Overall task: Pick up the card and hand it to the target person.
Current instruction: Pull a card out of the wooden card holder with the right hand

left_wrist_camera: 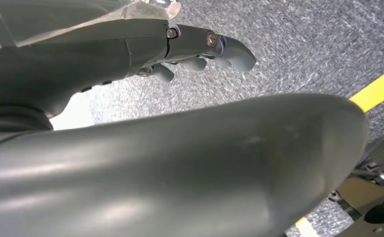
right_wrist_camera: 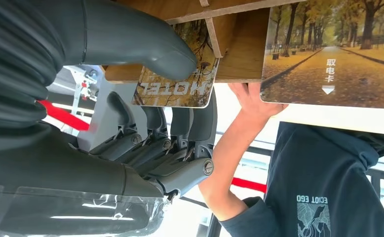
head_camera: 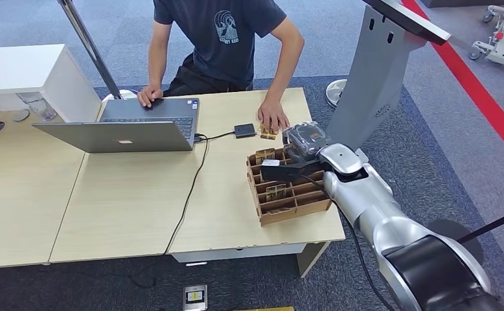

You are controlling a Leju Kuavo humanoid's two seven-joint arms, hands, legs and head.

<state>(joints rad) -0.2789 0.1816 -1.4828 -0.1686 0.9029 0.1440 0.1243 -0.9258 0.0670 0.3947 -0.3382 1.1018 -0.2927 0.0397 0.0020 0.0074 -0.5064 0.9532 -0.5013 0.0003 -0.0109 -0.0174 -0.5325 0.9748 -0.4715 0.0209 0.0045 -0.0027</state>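
Fingers (right_wrist_camera: 180, 128) and thumb of your right hand (right_wrist_camera: 145, 113) are closed on the card (right_wrist_camera: 177, 86), pinching its edge while it stands in a slot at the far end of the wooden organizer (head_camera: 288, 194). From the head camera the hand (head_camera: 304, 146) sits right over that far end, and the person's hand (head_camera: 273, 120) rests on the table (head_camera: 126, 201) just beyond the organizer, beside another small card.

Your left hand (left_wrist_camera: 200, 54) hangs over the carpet; its fingers look curled in with nothing between them, though the wrist camera sees it from behind and I cannot be sure.

Watch the lift. The card is thin, flat and glossy, printed with an autumn tree scene and the word HOTEL, so it could slide out of a light pinch. The organizer is light plywood with narrow dividers; if the card drags on a divider as it comes up, you may tip or shift the whole rack, or bend the card. A second, larger card (right_wrist_camera: 333, 54) with the same tree print stands in the neighbouring slot and could be knocked. The person's hand is close, so a fast swing toward it risks a bump.
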